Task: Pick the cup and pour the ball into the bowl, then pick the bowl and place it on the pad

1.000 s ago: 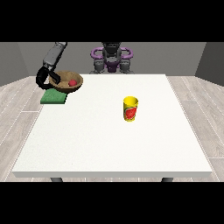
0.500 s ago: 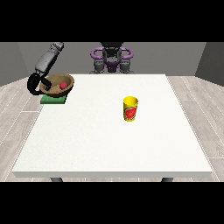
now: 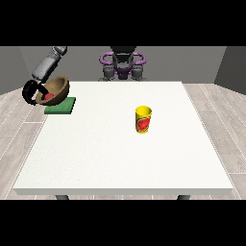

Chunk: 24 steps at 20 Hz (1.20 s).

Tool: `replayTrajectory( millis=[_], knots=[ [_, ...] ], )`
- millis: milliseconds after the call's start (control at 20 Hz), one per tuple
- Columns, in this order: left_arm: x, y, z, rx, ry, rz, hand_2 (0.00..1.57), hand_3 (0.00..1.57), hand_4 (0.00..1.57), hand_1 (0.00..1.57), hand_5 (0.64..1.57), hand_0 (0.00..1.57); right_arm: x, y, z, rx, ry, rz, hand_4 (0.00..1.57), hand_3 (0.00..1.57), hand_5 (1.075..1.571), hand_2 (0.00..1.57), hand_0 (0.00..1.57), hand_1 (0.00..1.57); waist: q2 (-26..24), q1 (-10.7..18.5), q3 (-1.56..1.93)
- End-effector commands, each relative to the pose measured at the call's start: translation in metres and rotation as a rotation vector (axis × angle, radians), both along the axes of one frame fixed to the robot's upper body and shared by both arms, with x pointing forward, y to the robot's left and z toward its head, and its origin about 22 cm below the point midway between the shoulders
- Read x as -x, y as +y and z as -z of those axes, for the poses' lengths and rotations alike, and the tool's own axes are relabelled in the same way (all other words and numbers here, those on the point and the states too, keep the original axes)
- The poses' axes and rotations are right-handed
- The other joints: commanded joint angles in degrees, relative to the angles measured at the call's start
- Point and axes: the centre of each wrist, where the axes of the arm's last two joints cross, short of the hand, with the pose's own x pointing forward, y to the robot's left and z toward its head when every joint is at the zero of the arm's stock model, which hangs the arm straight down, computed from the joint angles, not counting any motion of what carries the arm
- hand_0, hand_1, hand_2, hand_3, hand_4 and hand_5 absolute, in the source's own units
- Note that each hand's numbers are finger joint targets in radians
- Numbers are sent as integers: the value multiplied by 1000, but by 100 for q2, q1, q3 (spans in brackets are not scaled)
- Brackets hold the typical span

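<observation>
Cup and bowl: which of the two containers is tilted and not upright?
The brown bowl, tilted in the hand at the view's left, above the green pad. The yellow cup stands upright.

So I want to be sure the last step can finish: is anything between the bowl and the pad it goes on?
Nothing visible. The bowl, tilted with the red ball inside, is held by the robot hand at the view's left, just above the pad's left edge. The cup stands far off, mid-table.
</observation>
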Motion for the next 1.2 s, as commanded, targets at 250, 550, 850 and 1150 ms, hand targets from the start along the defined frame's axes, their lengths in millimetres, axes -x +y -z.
replayTrajectory(
  millis=[250,550,850,1150],
  knots=[
    [-20,8,38,31,117,-17,0,0,0,0,1535,0,-20,29,-9,35,106,-45,1240,1301,1570,1571,1571,1571,-691,-109,-16],
    [-20,2,37,-2,82,-10,0,0,0,0,1523,0,-25,46,19,-57,120,-53,1157,1282,1570,1571,1571,1571,-482,-57,-8],
    [-1,12,23,-3,45,-12,0,0,0,0,1523,0,11,-5,39,-206,152,62,887,1571,1562,1571,1571,1571,-287,-33,-5],
    [20,19,-5,3,-7,-9,0,0,0,0,1516,0,13,-25,8,-161,63,190,0,1053,1538,690,740,740,32,60,-3]
  ],
)
